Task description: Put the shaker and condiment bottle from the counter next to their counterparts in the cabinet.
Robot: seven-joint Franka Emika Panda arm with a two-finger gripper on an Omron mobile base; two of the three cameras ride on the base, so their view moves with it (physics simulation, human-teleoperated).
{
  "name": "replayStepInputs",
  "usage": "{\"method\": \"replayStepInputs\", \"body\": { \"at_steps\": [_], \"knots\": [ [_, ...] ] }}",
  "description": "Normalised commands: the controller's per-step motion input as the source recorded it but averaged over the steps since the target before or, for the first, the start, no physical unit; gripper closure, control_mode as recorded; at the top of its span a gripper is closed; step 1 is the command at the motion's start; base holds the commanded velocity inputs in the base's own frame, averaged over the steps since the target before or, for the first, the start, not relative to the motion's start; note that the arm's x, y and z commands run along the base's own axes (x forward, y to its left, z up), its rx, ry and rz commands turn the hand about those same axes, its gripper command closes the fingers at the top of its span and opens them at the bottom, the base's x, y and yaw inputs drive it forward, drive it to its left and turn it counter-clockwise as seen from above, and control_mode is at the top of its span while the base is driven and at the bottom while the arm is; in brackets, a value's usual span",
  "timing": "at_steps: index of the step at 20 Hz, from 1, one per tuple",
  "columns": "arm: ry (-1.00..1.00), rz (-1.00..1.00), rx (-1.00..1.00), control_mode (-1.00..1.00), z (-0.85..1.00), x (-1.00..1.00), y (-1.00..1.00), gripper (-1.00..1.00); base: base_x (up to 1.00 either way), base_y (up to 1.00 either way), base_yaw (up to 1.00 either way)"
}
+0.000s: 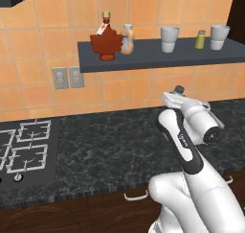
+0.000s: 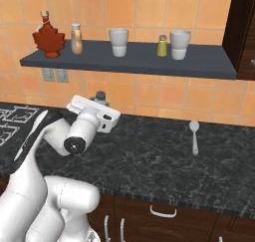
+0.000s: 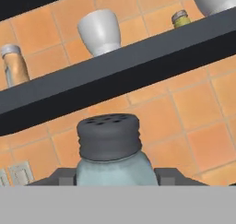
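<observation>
From the left base view I see the condiment bottle (image 1: 127, 39) already up on the cabinet (image 1: 162, 59), just beside the maple-leaf bottle (image 1: 106, 41), so I judge that half of the job done and the shaker (image 1: 179, 89) to be the step in hand. Its grey cap pokes up past the end of the gripper (image 1: 175, 98), which sits above the back of the counter (image 1: 105, 145), below the shelf. In the right base view the same cap shows above the hand, near the tiled wall, and the yellow-green shaker (image 2: 162, 46) stands on the shelf between two white cups (image 2: 118, 42), well to the right of where I am holding. A spoon (image 2: 193, 135) lies on the counter off to the right, clear of my path. In the hand view the shaker fills the lower middle with a dark finger on each side of its glass body, so I read the gripper as clamped on it. The shelf's front edge runs right above the cap. Next I must come out from under that edge, lift, travel right, and set down in the gap beside the yellow-green shaker without nudging either cup.
</observation>
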Motion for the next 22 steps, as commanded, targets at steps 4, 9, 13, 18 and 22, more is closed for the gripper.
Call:
{"method": "replayStepInputs", "body": {
  "at_steps": [4,9,13,18,22],
  "knots": [
    [0.00,-0.19,0.00,-1.00,0.57,-0.19,-0.22,1.00,0.00,0.00,0.00],
    [0.00,-0.21,0.00,-1.00,0.55,-0.17,-0.20,1.00,0.00,0.00,0.00],
    [0.00,-0.21,0.00,-1.00,0.55,-0.14,-0.22,1.00,0.00,0.00,0.00],
    [0.00,-0.18,0.00,-1.00,0.45,-0.26,-0.20,1.00,0.00,0.00,0.00],
    [0.00,-0.15,0.00,-1.00,0.36,-0.39,-0.14,1.00,0.00,0.00,0.00]
  ]
}}
